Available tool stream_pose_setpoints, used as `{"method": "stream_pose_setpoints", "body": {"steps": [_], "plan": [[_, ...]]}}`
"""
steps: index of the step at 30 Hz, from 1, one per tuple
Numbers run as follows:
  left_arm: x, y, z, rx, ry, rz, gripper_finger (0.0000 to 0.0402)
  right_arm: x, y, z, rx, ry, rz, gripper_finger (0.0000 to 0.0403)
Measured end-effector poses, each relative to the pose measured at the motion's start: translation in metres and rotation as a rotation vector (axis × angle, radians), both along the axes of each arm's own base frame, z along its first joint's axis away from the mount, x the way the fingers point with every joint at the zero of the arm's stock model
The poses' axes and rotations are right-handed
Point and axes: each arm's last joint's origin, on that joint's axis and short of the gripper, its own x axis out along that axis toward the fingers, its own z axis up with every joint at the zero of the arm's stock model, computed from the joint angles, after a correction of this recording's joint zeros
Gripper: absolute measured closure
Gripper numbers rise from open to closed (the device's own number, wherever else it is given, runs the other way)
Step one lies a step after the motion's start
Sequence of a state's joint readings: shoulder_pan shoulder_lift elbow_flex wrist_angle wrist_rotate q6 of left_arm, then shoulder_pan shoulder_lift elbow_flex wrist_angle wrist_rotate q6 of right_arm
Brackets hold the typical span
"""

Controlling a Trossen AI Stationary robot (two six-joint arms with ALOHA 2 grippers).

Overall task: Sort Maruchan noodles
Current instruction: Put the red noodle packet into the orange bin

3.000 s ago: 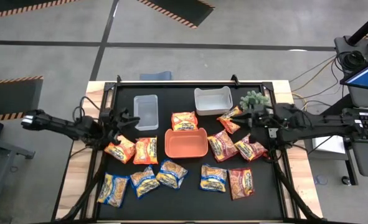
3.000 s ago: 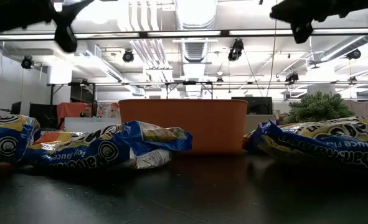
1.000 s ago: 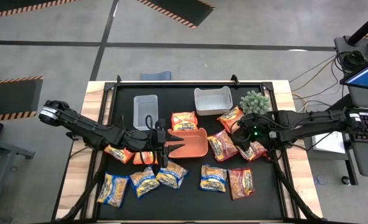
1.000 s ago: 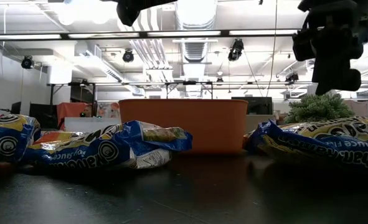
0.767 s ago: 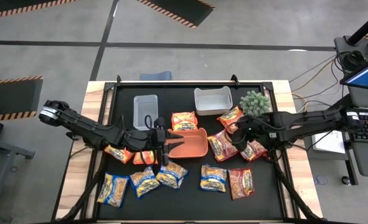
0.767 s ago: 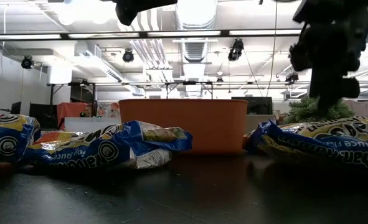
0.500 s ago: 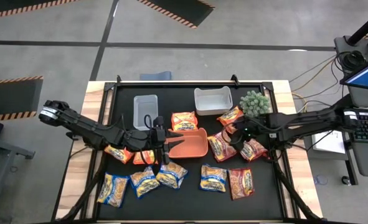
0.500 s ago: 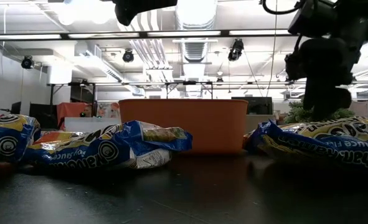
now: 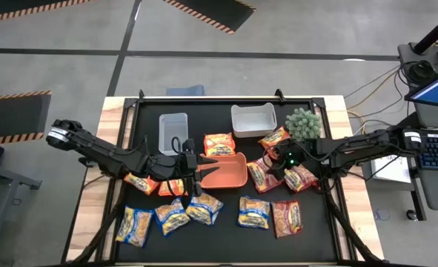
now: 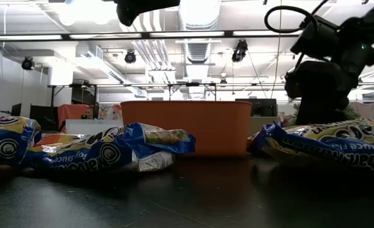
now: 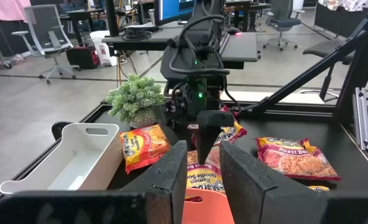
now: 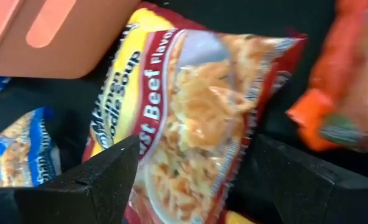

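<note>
Taking the orange bin (image 9: 222,170) as the landmark, the left tool (image 9: 204,168) hangs over its left rim, its fingers (image 11: 169,180) narrowly parted around the bin's wall (image 11: 199,208). Just right of the bin, the right tool (image 12: 190,180) stands wide apart, straddling a red beef packet (image 12: 196,118) on the tabletop (image 9: 319,233), not clamped on it.

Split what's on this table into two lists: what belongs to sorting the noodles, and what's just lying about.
Job:
- Maruchan noodles, spread over the black mat
- red beef packet, between the open right pincer fingers
- orange bin, at the left pincer
- clear bin
- white bin

Lying about:
- potted plant
- keyboard, off the table
</note>
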State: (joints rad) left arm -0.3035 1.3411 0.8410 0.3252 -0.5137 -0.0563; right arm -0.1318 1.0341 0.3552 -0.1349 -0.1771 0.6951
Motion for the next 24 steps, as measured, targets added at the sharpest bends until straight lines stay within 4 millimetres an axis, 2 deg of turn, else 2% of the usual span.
{"method": "stream_pose_setpoints", "body": {"steps": [6,11,17,24], "plan": [[0.0,0.0,0.0,0.009,-0.002,-0.001,0.0325,-0.001,0.001,-0.018,0.045,-0.096,-0.011,0.0107],[0.0,0.0,0.0,0.01,-0.002,-0.001,0.0325,-0.004,0.002,-0.027,0.048,-0.172,-0.02,0.0134],[0.0,0.0,0.001,0.011,-0.003,0.0,0.0325,-0.005,0.002,-0.029,0.05,-0.182,-0.018,0.0203],[0.0,0.0,0.002,0.013,-0.016,0.0,0.0325,-0.004,0.002,-0.027,0.048,-0.189,-0.021,0.0312]]}}
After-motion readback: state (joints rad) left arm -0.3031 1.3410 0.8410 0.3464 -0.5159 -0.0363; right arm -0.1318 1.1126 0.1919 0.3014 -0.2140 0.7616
